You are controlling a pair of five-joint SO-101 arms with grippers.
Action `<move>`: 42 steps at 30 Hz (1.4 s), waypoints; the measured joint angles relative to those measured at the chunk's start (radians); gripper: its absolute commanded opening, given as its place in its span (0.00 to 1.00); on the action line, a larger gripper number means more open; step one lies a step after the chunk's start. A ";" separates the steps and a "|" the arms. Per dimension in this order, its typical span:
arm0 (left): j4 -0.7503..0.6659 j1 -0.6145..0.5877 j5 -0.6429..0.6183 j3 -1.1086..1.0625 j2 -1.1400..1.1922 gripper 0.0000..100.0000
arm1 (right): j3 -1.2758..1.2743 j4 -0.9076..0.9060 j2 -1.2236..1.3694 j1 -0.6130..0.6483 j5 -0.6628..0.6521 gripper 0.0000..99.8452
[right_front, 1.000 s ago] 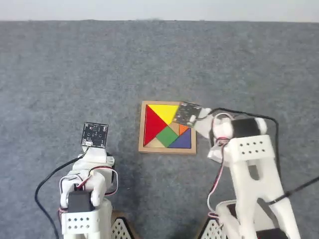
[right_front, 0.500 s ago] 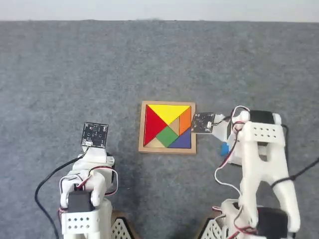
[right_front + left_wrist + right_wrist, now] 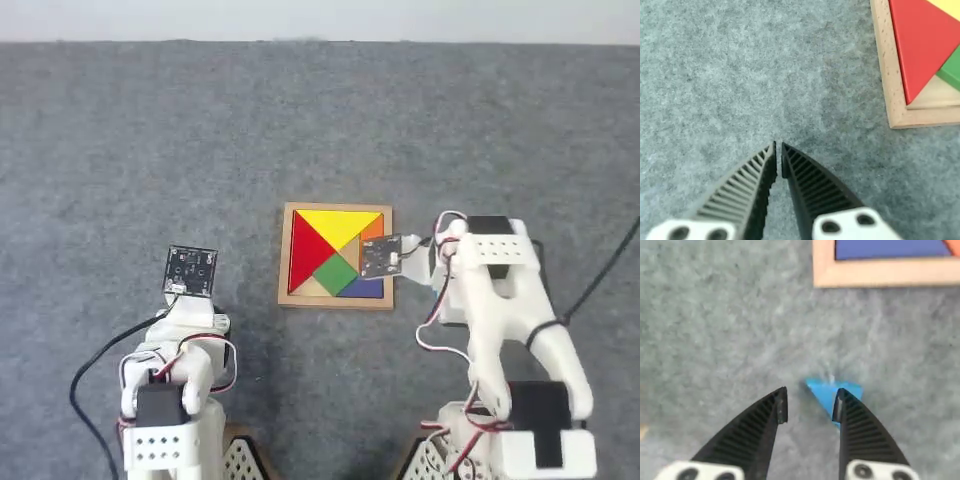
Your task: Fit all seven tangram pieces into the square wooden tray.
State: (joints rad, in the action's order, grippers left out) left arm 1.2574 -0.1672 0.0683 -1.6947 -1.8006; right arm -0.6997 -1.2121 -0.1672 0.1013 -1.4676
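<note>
Hovering my right gripper [image 3: 809, 401], jaws spread, over the light-blue triangle [image 3: 821, 389] on the carpet [image 3: 715, 315] just outside the wooden tray [image 3: 880, 277], ready to pinch it; my left gripper [image 3: 778, 146] rests pressed together.

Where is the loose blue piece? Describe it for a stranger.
Find the wooden tray on the grey carpet. Beside its edge hangs the open right pincer. There lies a small light-blue triangle, on carpet, paler than the dark-blue piece in the tray.
</note>
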 measured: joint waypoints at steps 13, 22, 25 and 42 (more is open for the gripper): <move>0.000 0.000 0.000 0.000 0.000 0.02 | 0.000 0.048 0.049 -0.044 -0.029 0.22; 0.000 0.000 0.000 0.000 0.000 0.02 | 0.000 0.048 0.052 -0.069 -0.089 0.21; 0.000 0.000 0.000 0.000 0.000 0.02 | 0.000 0.048 0.052 -0.069 -0.091 0.21; 0.000 0.000 0.000 0.000 0.000 0.02 | 0.040 0.095 0.166 -0.054 -0.095 0.21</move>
State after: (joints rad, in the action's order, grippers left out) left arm 1.2574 -0.1672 0.0683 -1.6947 -1.8006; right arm -0.6598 -1.1170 -0.0015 0.0476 -1.5627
